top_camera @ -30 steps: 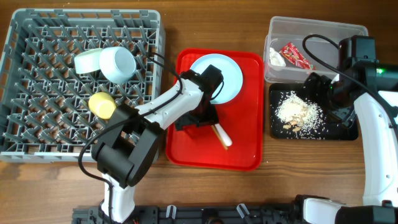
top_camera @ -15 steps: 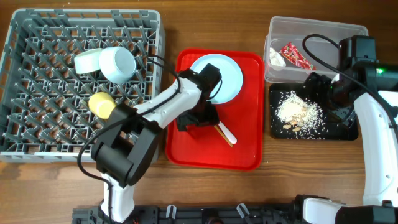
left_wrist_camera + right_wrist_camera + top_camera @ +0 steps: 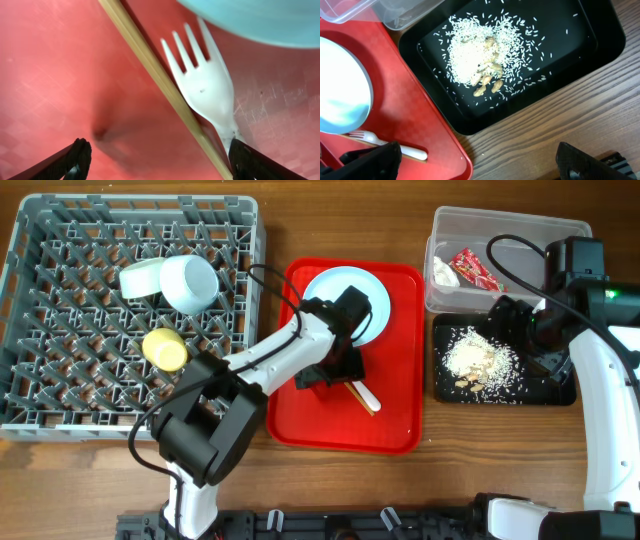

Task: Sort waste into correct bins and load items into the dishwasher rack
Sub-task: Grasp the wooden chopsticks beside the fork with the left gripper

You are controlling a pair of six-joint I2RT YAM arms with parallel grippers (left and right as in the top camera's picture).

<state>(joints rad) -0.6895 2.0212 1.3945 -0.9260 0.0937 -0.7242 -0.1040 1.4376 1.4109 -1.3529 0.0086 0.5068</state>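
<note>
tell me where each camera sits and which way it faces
Overhead: above the table, facing straight down on rack, red tray and both arms.
Left wrist: low over the red tray, facing fork and stick; left pincer tips at bottom corners.
Right wrist: above the black tray of rice, facing down; right pincer tips at bottom corners.
Shared: both wrist views show the fork and red tray.

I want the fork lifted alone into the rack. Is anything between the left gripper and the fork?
Nothing covers the fork, but the wooden stick lies right beside its handle, and only the stick sits between the open fingers of the left gripper; the handle runs under the right fingertip. Closing now would likely not catch the fork cleanly. The plate rim sits just past the tines.
</note>
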